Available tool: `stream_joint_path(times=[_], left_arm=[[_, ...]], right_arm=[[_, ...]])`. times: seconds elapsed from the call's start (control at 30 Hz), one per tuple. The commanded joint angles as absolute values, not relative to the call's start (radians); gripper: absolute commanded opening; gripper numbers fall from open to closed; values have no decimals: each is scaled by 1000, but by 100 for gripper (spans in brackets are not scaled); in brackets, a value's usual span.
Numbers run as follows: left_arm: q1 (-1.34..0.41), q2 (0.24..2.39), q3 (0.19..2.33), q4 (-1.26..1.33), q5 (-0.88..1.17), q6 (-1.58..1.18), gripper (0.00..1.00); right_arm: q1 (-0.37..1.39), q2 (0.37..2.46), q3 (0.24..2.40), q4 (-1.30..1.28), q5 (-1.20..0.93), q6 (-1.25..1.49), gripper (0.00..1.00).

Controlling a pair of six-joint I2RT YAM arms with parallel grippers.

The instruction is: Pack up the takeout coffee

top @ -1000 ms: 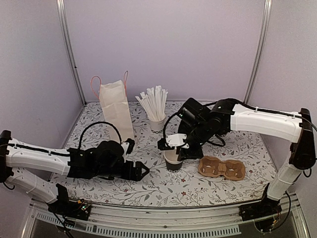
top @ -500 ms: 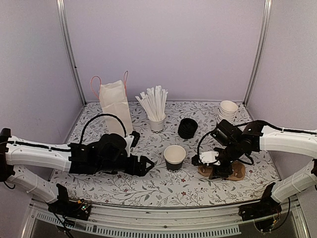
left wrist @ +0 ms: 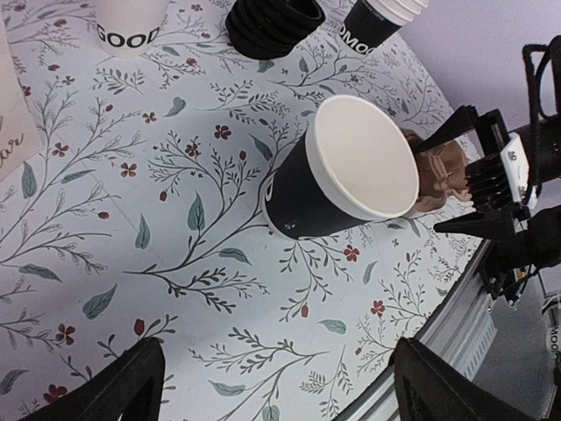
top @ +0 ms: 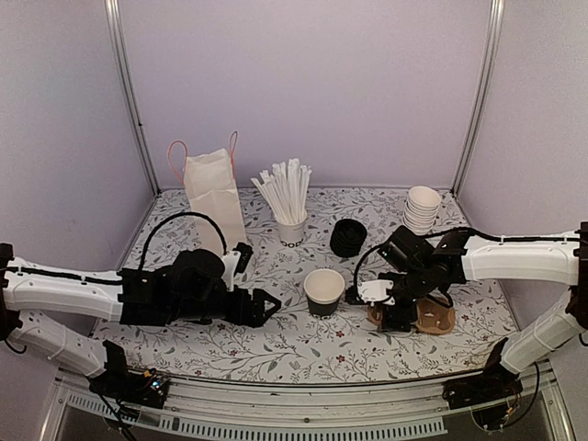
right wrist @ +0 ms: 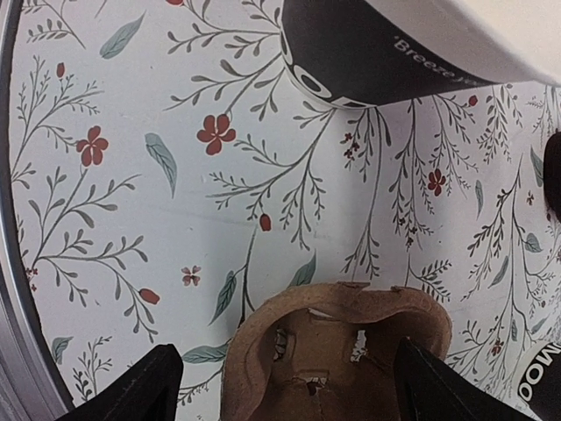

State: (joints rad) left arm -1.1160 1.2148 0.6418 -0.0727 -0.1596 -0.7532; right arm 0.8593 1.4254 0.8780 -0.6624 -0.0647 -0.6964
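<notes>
The cup (top: 323, 292) stands upright on the flowered table (top: 276, 351) in the middle of the overhead view. It has no lid, so its white inside shows. A stack of black lids (top: 349, 237) sits just above it in the frame. The brown cardboard carrier (top: 434, 317) lies to its right, and the one pocket the right wrist view shows is empty. The paper bag (top: 214, 195) stands at upper left. The right gripper (right wrist: 282, 368) hovers over the carrier's left end and the left gripper (left wrist: 279, 355) is held up, left of the cup. Both have their fingers wide and hold nothing. Packing looks barely begun: lidding, seating the cup in the carrier and bagging all seem left to do.
</notes>
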Motion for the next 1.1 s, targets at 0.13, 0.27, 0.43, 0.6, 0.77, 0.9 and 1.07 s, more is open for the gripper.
stream_joint_path(times=[0.13,0.27,0.43,0.6,0.77,0.9,1.07], left_arm=[[-1098,1124,585,-71,-200,-768,93],[-1096,1117,578,-69,-198,-769,93],[-1096,1098,562,-68,-201,-773,93],[-1091,1077,540,-57,-206,-775,93],[-1086,1082,525,-39,-200,-772,93],[-1083,1087,527,-32,-191,-763,93],[-1081,1089,531,-31,-176,-757,94]], right_arm=[[862,1481,936,-577,-61,-717,87],[862,1520,927,-522,30,-730,87],[850,1565,934,-521,74,-724,86],[742,1548,943,-529,88,-724,85],[659,1524,952,-547,98,-739,84],[655,1506,1038,-623,-42,-732,81],[655,1524,1190,-625,-154,-699,67]])
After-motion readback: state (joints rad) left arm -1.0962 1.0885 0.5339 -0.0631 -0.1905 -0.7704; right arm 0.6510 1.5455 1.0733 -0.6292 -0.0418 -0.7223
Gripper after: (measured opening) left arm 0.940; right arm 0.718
